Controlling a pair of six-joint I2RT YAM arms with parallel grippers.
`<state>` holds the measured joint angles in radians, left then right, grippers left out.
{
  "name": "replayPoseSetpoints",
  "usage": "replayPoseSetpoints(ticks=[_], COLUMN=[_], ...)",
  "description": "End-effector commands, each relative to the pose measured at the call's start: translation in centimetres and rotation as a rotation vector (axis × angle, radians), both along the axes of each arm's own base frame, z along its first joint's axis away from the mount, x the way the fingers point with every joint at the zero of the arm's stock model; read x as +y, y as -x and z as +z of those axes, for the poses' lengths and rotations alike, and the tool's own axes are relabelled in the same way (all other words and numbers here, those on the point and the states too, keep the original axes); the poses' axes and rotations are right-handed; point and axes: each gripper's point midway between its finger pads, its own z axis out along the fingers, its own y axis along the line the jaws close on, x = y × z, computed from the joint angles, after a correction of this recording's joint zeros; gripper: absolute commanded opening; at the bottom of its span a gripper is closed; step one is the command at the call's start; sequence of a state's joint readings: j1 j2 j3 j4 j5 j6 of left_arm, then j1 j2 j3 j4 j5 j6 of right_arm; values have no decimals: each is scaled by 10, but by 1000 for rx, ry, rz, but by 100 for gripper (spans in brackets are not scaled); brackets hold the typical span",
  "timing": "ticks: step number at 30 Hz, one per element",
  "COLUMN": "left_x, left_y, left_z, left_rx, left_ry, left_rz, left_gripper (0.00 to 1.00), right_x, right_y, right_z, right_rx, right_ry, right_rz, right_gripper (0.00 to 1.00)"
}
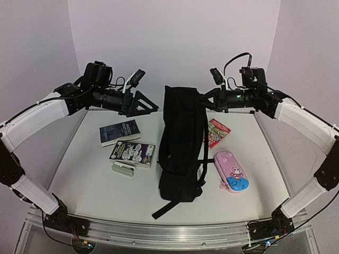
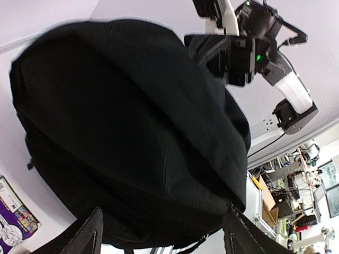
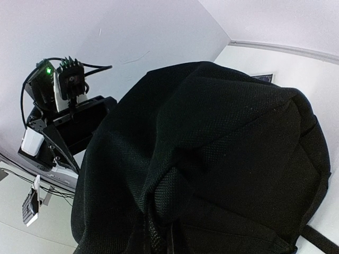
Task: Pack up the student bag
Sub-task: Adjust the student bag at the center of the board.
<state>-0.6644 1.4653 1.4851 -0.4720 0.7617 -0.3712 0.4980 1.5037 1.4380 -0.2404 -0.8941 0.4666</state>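
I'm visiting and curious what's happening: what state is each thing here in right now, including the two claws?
student bag: stood upright, base on table, top held up.
right gripper: shut on the bag's top.
left gripper: open, empty, beside the bag.
dark blue book: closed, lying flat.
purple book: closed, lying flat.
red booklet: flat, partly behind the bag.
pencil case: closed, lying flat.

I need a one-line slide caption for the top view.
Right gripper pinches the top of the black bag on the table; the open left gripper faces it, apart.
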Motion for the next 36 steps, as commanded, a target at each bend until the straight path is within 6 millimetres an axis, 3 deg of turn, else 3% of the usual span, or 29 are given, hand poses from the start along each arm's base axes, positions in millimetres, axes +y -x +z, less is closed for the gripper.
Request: replayPoseSetpoints(ticks=[1, 4, 7, 8, 12, 15, 18, 21, 25, 31, 34, 36], left_x=[-20, -31, -38, -40, -45, -46, -44, -42, -37, -34, -34, -34], left_y=[17, 19, 16, 16, 15, 14, 15, 18, 18, 18, 19, 20], left_z=[-3, -12, -18, -19, -16, -15, -14, -13, -17, -21, -21, -21], left_rx=[34, 72, 100, 104, 101, 94, 89, 81, 77, 85, 82, 82], left_ry=[55, 57, 64, 70, 93, 97, 100, 104, 83, 68, 70, 70], left_rz=[-85, -97, -101, -105, -109, -101, -96, -96, -75, -59, -61, -71], left_gripper=[78, 79, 76, 75, 71, 65, 63, 62, 62, 61, 60, 59], right_x=[-5, -8, -17, -21, -35, -48, -63, -62, -32, 10, 26, 29], right_y=[-17, -25, -30, -30, -17, -2, 14, 35, 66, 94, 98, 93], right_z=[19, 19, 22, 24, 30, 27, 22, 15, 8, -13, -25, -33], right_rx=[-167, -166, -164, -162, -147, -132, -119, -98, -88, -51, -51, -49], right_ry=[-27, -19, -8, -7, -19, -20, -15, -12, 15, 62, 100, 126], right_rz=[-2, -47, -125, -152, -213, -265, -335, -351, -334, -319, -333, -365], right_gripper=[6, 19, 56, 64, 88, 98, 98, 98, 98, 91, 86, 76])
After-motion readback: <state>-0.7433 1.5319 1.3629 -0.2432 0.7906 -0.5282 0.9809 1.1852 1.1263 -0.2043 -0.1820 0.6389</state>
